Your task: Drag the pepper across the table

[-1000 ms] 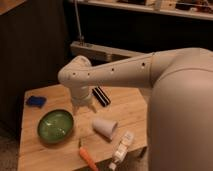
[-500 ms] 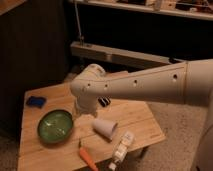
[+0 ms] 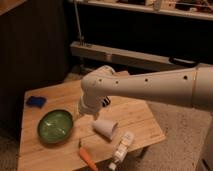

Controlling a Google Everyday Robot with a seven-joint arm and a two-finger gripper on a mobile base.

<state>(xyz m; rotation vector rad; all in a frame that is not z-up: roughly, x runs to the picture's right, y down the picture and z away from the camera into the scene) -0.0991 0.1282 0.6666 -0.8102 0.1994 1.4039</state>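
The pepper [image 3: 88,157], slim and orange-red with a thin green stem, lies near the front edge of the light-wood table [image 3: 135,114]. My white arm reaches in from the right and bends down over the table's middle. Its gripper [image 3: 84,111] hangs at the arm's lower end, between the green bowl and the white cup. It is behind and above the pepper, well apart from it. Nothing shows in the gripper.
A green bowl [image 3: 55,125] sits at the table's left. A white cup [image 3: 105,128] lies on its side near the middle, and a white bottle-like object [image 3: 121,148] lies at the front right. A blue item [image 3: 36,101] is at the back left.
The arm's bend has swung rightward and lower, toward the middle of the table above the cup. The pepper and the other objects have not moved.
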